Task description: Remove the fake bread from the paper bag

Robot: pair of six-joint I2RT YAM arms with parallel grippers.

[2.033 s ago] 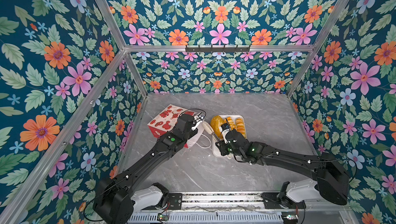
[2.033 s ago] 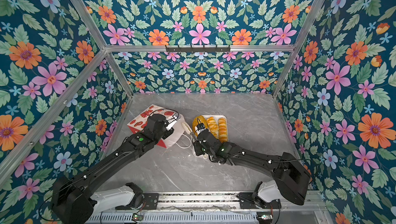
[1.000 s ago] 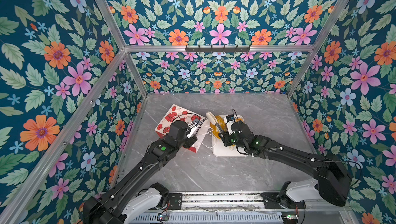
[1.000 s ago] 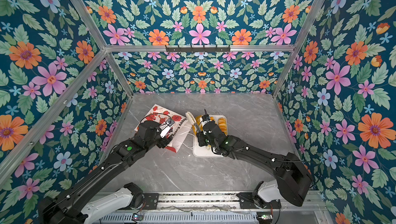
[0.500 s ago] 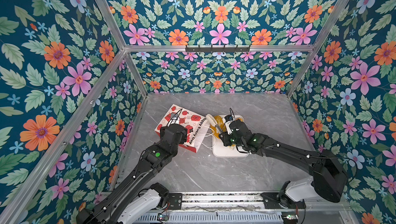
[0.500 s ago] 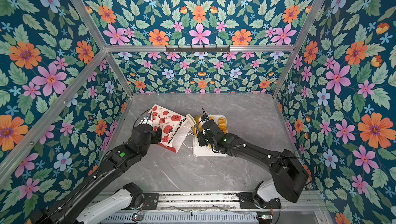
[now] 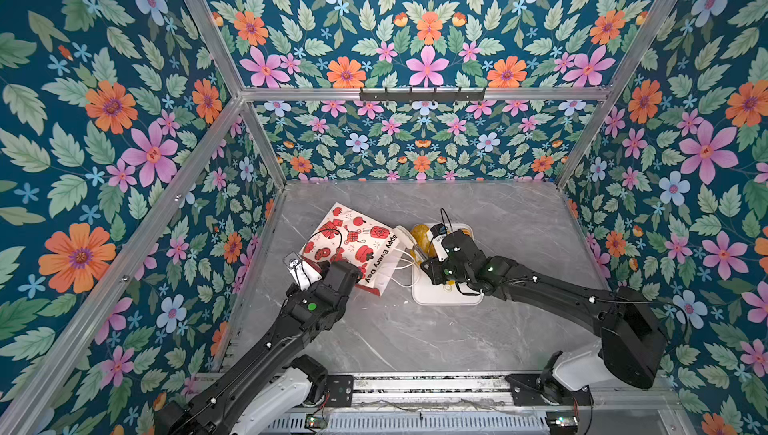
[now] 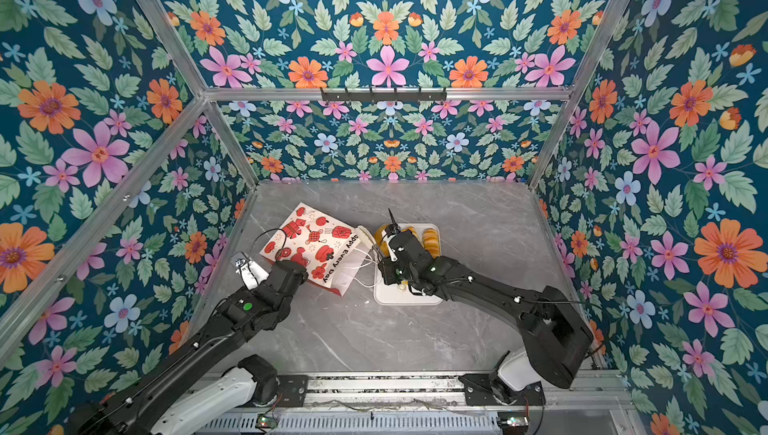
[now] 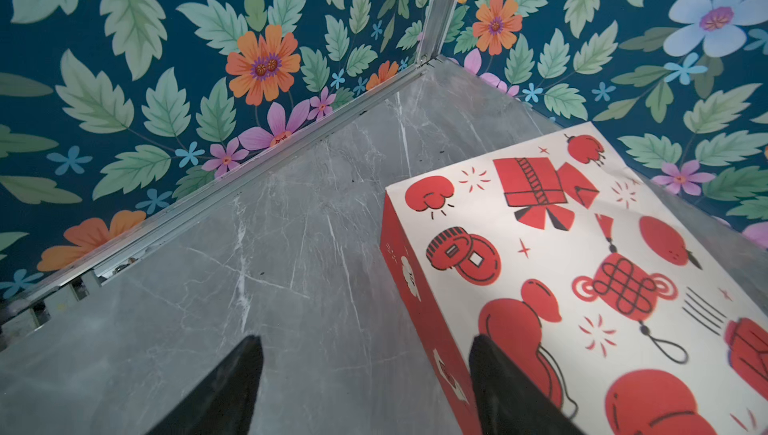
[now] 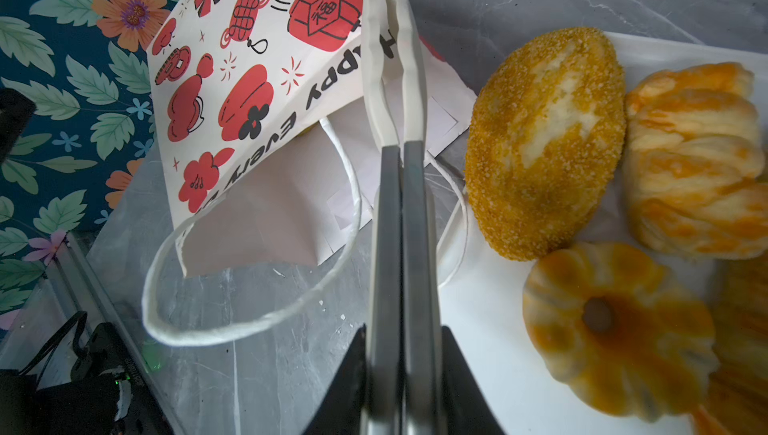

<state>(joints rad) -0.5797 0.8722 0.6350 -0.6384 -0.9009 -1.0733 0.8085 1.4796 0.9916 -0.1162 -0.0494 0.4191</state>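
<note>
Four pieces of fake bread point(image 10: 544, 142) on the tray point(image 7: 440, 298) mid-surface; a fifth isn't visible (maybe in the paper bag point(image 7: 353, 241), on its side near the surface's left edge). Right gripper point(image 10: 403, 370) clamps closed tongs point(image 10: 409, 58) at the bag mouth, left gripper point(image 9: 365, 354) gapes empty at its base: snagging the cord handle point(image 10: 249, 329) could drag the bag; open room front, rear and right

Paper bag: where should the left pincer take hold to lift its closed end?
Likely the closed end's folded edge, where the red side panel meets the printed face, approached from the left arm's side. The bag lies flat, mouth toward the tray, and the open left pincer is still above and beside that edge.
</note>
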